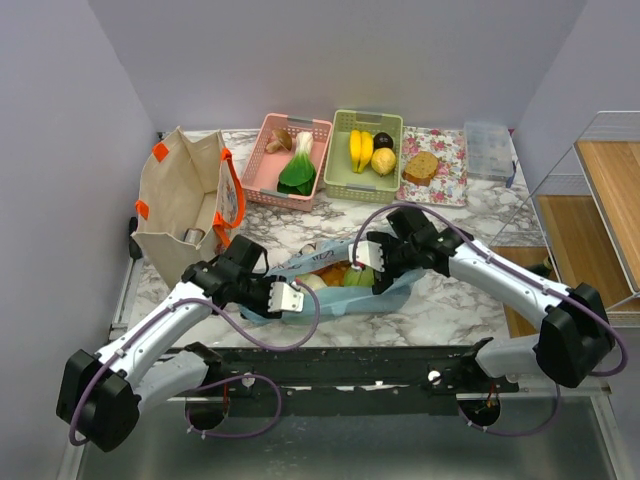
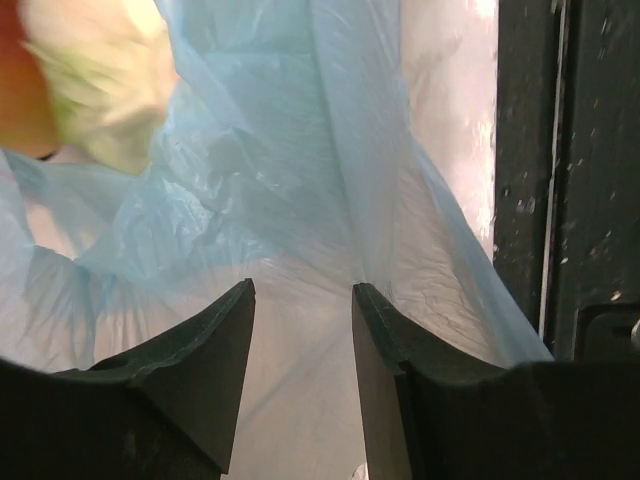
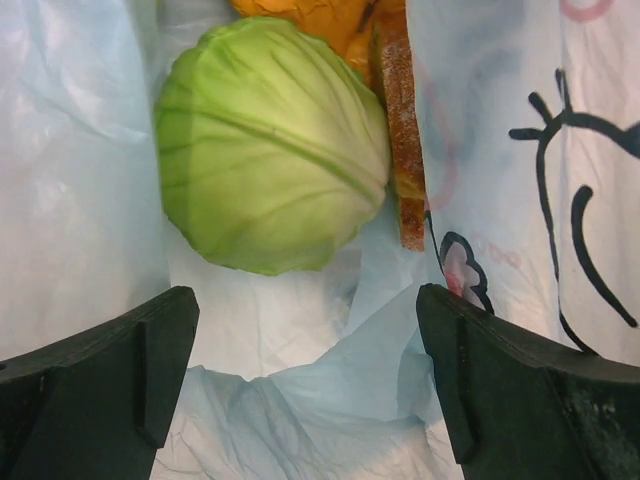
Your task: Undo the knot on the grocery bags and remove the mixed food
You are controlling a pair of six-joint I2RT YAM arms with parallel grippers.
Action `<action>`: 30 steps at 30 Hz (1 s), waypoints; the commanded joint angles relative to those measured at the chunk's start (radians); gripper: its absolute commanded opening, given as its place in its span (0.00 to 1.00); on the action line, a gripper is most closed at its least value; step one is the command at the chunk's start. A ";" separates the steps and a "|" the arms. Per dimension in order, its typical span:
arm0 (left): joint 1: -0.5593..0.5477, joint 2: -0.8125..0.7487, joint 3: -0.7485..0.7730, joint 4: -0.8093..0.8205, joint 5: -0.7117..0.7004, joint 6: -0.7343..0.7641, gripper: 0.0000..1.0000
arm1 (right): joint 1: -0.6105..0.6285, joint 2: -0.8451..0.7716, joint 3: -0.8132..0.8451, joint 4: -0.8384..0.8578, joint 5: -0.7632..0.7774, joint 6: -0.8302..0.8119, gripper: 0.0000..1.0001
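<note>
Marble tabletop (image 1: 450,310) under grey walls, and dead centre lies the light blue bag (image 1: 395,292), crumpled flat with its mouth gaping upward. Both arms are bent in on it! The left arm sweeps up from its base on the near side of the bag, forearm angled inward, wrist turned so the left gripper (image 1: 290,297) sits at the bag's left end. From its own camera the left gripper (image 2: 302,288) has its jaws partly apart, a clear gap between them, thin blue film (image 2: 300,150) stretched across that gap and a fold gathering against one fingertip (image 2: 375,320); nothing is pinched.

Over to the right arm: elbow out wide to the right of the bag, forearm running back in, wrist tipped down so the right gripper (image 1: 368,255) hangs over the bag's right end. Its jaws are flung wide, holding nothing, and the right gripper (image 3: 308,293) frames the green cabbage (image 3: 270,145) lying inside the bag on the film (image 3: 80,150). Touching the cabbage, also inside the bag, are an orange piece (image 3: 310,20) and a brownish-orange piece (image 3: 400,120).

Beyond the bag stand a pink basket (image 1: 262,150), a green basket (image 1: 340,165) and a floral tray (image 1: 450,150); left of the bag, a beige tote (image 1: 175,200)
</note>
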 commanded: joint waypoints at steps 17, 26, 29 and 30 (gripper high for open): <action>-0.143 -0.027 0.266 0.112 0.152 -0.283 0.62 | 0.114 -0.144 -0.025 0.148 -0.233 0.251 0.96; -0.181 0.181 0.196 0.220 0.009 -0.340 0.31 | 0.146 -0.126 -0.116 0.168 -0.225 0.249 0.45; -0.202 0.161 0.096 0.221 -0.002 -0.244 0.23 | 0.155 -0.132 -0.180 0.169 -0.202 0.196 0.37; -0.210 0.146 0.056 0.221 -0.008 -0.209 0.22 | 0.157 -0.134 -0.197 0.166 -0.193 0.178 0.37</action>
